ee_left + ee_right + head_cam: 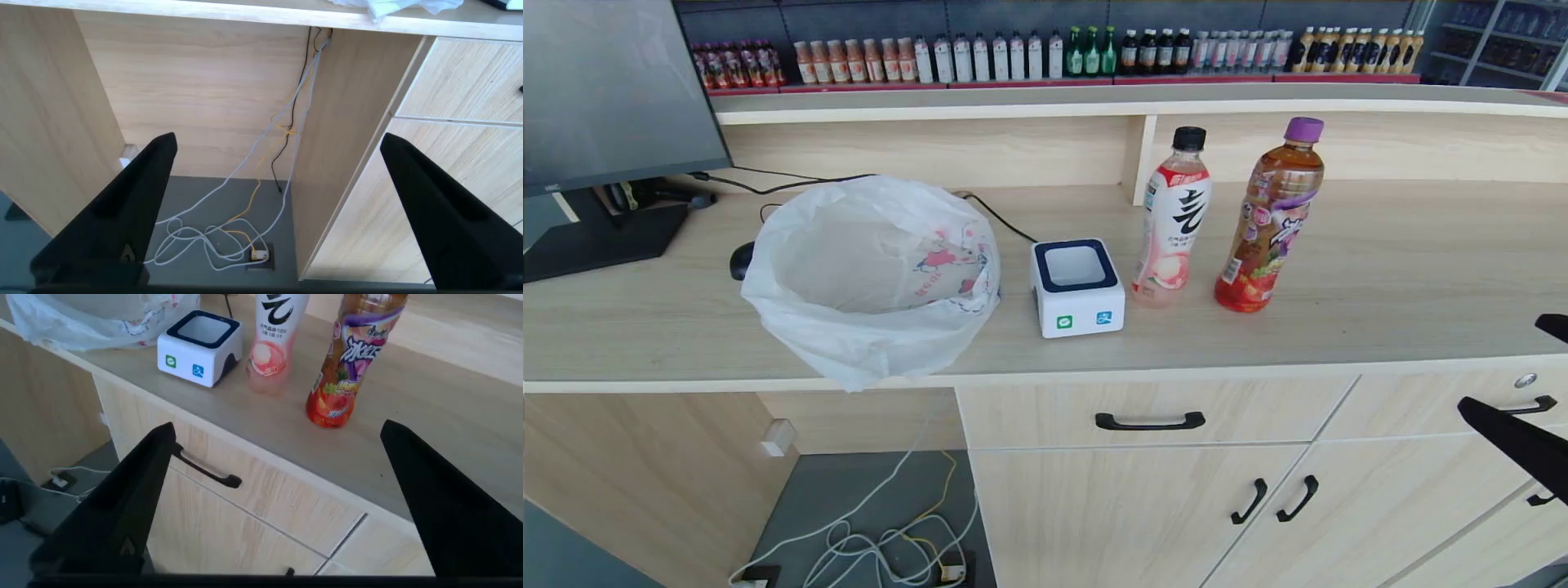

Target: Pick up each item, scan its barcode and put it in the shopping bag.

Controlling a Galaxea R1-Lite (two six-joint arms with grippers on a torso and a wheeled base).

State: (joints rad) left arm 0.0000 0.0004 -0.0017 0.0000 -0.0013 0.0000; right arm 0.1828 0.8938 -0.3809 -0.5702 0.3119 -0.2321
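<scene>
Both bottles are stood upright on the counter (1421, 269), right of centre in the head view: the purple-capped bottle (1270, 220) and, beside it, the black-capped bottle (1174, 220). The right gripper (278, 433), fingers spread wide, is placed nearer them, below and frame-right. The left gripper (278, 143), also spread, is in front of the counter.

**Plenty of print on the surface, little of it legible**

The pale peach bottle (1173, 220) has a white label with one large black brush-stroke character under a red band. The purple-capped bottle (1270, 220) shows bold stylised characters above fruit pictures, and a side panel of print too fine to read. The scanner box (1077, 287) has a green badge (1064, 322) and a blue badge (1103, 318) on its front. The shopping bag (874, 278) carries red print, too crumpled to read.
</scene>
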